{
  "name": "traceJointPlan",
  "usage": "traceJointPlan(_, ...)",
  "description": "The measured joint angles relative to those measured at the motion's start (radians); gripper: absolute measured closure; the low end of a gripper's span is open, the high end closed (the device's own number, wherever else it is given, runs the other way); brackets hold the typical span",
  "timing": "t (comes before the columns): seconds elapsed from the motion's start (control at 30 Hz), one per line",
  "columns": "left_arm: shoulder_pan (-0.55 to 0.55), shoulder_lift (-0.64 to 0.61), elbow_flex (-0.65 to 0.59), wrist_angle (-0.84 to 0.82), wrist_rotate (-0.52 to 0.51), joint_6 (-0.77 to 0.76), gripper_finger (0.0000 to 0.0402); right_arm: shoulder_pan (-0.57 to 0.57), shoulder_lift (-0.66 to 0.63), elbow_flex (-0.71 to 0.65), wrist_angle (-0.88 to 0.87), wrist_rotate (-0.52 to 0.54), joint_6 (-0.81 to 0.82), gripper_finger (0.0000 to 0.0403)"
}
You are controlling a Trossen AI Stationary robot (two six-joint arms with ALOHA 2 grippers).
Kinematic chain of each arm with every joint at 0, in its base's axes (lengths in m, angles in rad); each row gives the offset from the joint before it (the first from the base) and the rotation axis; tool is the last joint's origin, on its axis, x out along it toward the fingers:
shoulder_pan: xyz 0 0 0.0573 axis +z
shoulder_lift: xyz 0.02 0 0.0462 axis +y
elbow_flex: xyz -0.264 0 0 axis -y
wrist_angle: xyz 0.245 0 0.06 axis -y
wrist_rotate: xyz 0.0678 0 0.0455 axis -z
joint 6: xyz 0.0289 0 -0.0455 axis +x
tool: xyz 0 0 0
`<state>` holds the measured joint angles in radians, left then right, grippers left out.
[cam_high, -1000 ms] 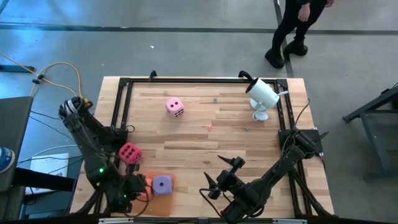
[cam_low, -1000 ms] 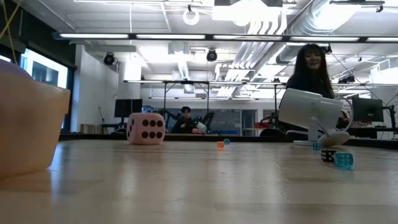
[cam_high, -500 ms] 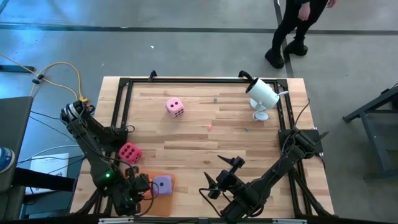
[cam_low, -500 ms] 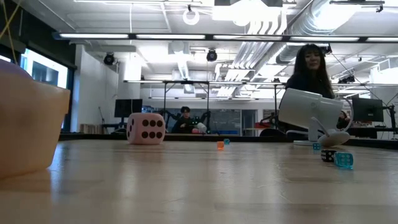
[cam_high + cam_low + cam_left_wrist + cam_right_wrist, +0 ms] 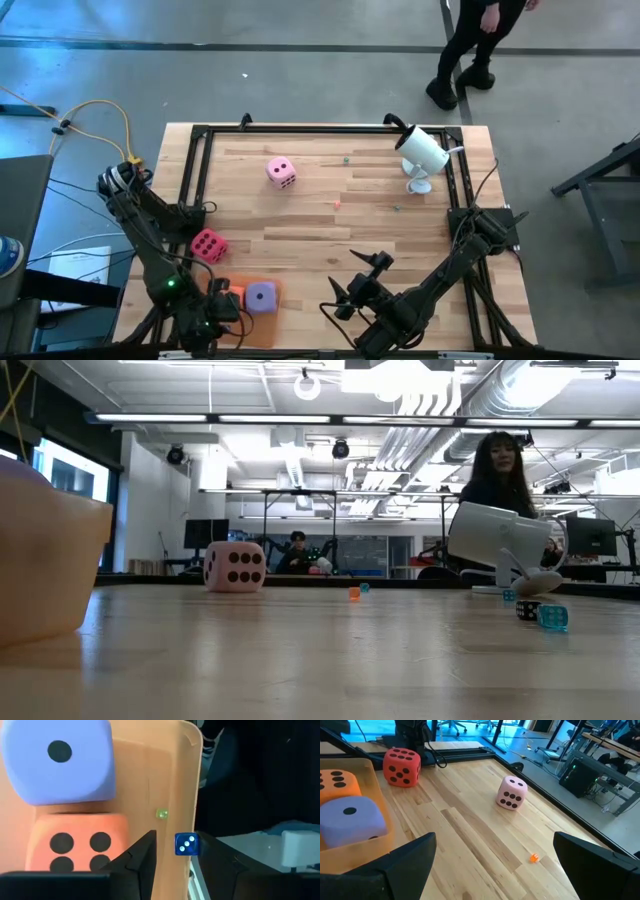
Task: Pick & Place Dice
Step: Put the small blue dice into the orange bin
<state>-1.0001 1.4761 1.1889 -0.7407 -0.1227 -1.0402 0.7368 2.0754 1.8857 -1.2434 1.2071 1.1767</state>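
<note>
High view shows the left gripper (image 5: 222,303) down at the near left corner of the wooden worktop (image 5: 330,215), right over the flat orange tray (image 5: 272,290). In that tray sit the soft purple cube with dark pips (image 5: 261,297) and, tight beside it under the gripper, the soft orange cube with dark pips (image 5: 219,290). From the left wrist view the orange one (image 5: 80,845) lies just ahead of the gripper, off to one side of the gap. Its fingers (image 5: 142,857) stand a little apart with a small blue die between them.

Two big dice are not yet in the tray. The soft magenta cube with dark pips (image 5: 208,244) sits on the worktop just beyond the tray, close beside the left arm. The soft light pink cube with dark pips (image 5: 280,172) is well apart, toward the far edge. The magenta one looks the natural next pick for the left arm, which is much nearer; it would have to draw back and swing away from the tray.

The right gripper (image 5: 360,280) waits at the near middle, fingers spread wide and empty. The pink cube (image 5: 512,792) lies ahead of it, across open worktop.
</note>
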Motion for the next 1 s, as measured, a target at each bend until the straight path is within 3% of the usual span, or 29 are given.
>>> traceJointPlan(0.43, 0.008, -0.001, 0.0, 0.0, -0.015, -0.029, 0.026, 0.0, 0.0, 0.0, 0.006, -0.007, 0.0, 0.0011)
traceJointPlan(0.83, 0.006, -0.001, 0.0, 0.0, -0.056, 0.03, 0.0101, 0.0, 0.0, 0.0, 0.006, -0.006, -0.004, 0.0011)
traceJointPlan(1.0, 0.006, -0.001, 0.0, -0.001, -0.055, 0.024, 0.006, 0.0, 0.0, 0.0, 0.006, -0.006, -0.004, 0.0011)
